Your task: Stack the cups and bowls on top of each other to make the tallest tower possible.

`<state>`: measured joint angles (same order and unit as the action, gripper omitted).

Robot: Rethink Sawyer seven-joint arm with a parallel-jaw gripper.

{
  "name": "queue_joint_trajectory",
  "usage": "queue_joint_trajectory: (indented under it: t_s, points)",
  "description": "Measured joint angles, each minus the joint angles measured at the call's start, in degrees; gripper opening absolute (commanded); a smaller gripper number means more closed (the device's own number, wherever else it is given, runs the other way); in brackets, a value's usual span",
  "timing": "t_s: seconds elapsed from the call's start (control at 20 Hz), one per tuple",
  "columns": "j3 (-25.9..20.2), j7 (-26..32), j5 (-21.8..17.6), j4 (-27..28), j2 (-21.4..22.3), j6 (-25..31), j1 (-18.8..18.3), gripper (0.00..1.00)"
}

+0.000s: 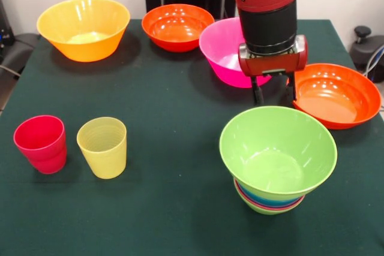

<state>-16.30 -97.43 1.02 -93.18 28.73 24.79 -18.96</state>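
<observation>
Near the front right stands the tower [277, 166]: a large green bowl nested on top, with blue, red and light-green rims showing as bands beneath it. My gripper [275, 95] hangs just behind the tower, open, with nothing between its black fingers. A pink bowl [225, 49] sits upright behind the gripper. To the gripper's right an orange bowl [336, 94] sits upright. Another orange bowl [177, 26] and a big yellow-orange bowl [84, 28] stand at the back. At the front left the red cup [41, 143] and the yellow cup [102, 147] stand upright, side by side.
The dark green tablecloth [174, 118] covers the table. The arm's black and red wrist [268, 22] rises over the pink bowl. A black object [363, 31] shows past the table's right edge.
</observation>
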Motion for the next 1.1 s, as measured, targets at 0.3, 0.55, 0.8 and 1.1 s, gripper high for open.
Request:
queue_joint_trajectory:
  t_s: [0.3,0.55,0.8,1.1]
  points:
    - [0.00,-0.01,0.04,-1.24,0.15,0.00,0.96,1.00]
    - [0.00,-0.50,0.17,-2.11,0.66,0.00,2.15,1.00]
    - [0.06,-1.66,0.26,-2.24,0.80,0.00,3.04,1.00]
    - [0.13,-2.99,0.25,-2.24,-0.21,-0.32,4.25,1.00]
